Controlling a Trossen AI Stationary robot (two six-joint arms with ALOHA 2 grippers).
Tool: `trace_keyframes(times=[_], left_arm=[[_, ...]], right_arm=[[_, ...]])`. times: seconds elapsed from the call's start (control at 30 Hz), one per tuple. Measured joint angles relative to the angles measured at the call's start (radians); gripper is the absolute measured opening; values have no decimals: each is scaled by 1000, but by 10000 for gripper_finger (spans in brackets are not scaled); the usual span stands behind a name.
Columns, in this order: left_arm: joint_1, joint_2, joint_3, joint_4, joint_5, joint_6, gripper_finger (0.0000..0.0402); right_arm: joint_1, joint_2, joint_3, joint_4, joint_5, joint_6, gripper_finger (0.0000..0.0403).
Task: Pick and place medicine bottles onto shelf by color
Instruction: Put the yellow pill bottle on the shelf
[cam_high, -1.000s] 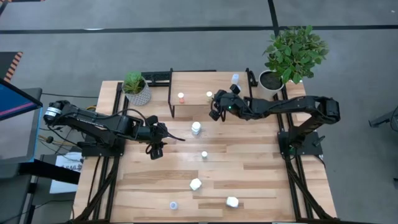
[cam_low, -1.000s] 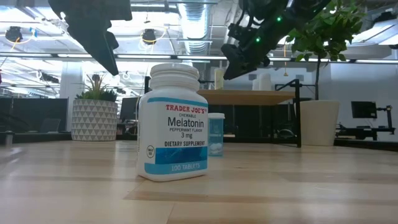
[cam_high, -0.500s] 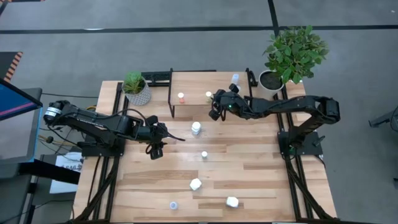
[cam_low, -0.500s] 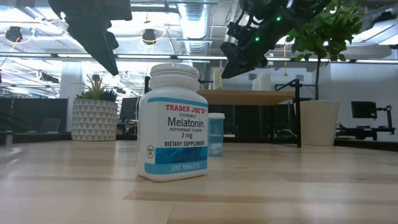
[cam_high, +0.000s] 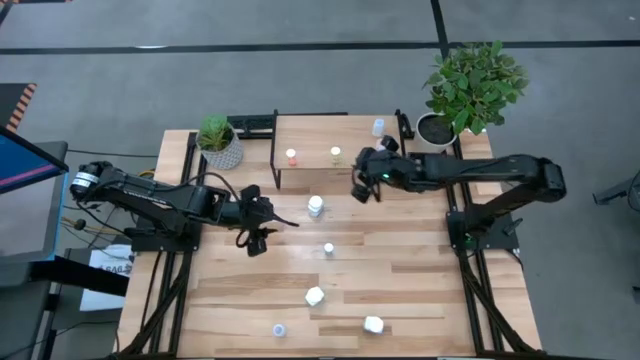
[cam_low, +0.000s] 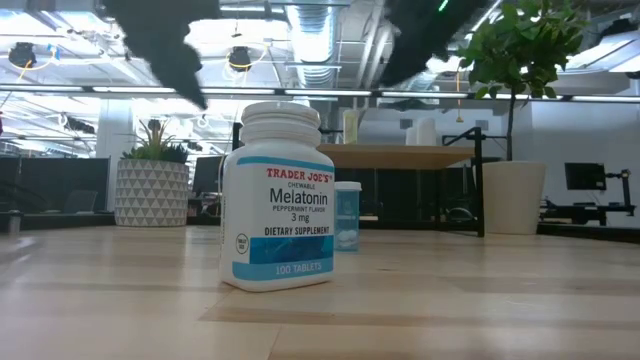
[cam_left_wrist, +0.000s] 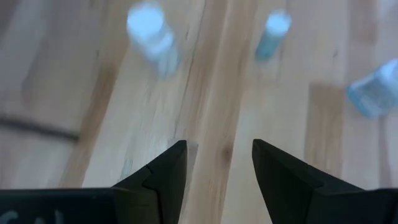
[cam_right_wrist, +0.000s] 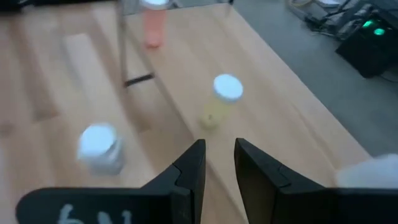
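Note:
The shelf stands at the table's far middle. On its top stand an orange-red bottle, a yellow bottle and a pale bottle. My right gripper hovers open and empty off the shelf's near right corner, facing the yellow bottle. My left gripper hangs open and empty over the table's left middle. A white bottle stands upright on the table between the two grippers. Nearer the front edge are a small bottle, white ones and a pale-blue one.
A small potted plant stands left of the shelf, and a large one at the far right corner. In the low view a white Melatonin bottle stands close up, with a pale-blue bottle behind it.
My right gripper has drawn back from the yellow bottle on the shelf, rising and going toward the table's right and near edges. The yellow bottle stays standing on the shelf. My left gripper has tilted slightly in place.

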Motion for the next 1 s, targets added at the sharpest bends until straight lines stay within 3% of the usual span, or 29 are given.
trace_keyframes(times=[0.23,0.4,0.8,0.9,1.0], left_arm=[[14,64,5,472,-17,262,169],[59,183,71,695,-3,415,169],[128,545,353,768,-10,467,169],[130,632,430,772,-63,473,169],[130,708,500,766,-178,511,169]], right_arm=[[125,-161,126,-393,-123,108,107],[215,-261,128,-585,-127,251,107],[351,-321,128,-848,-121,468,107],[368,-318,127,-879,-120,485,107],[382,-317,127,-889,-119,486,107]])
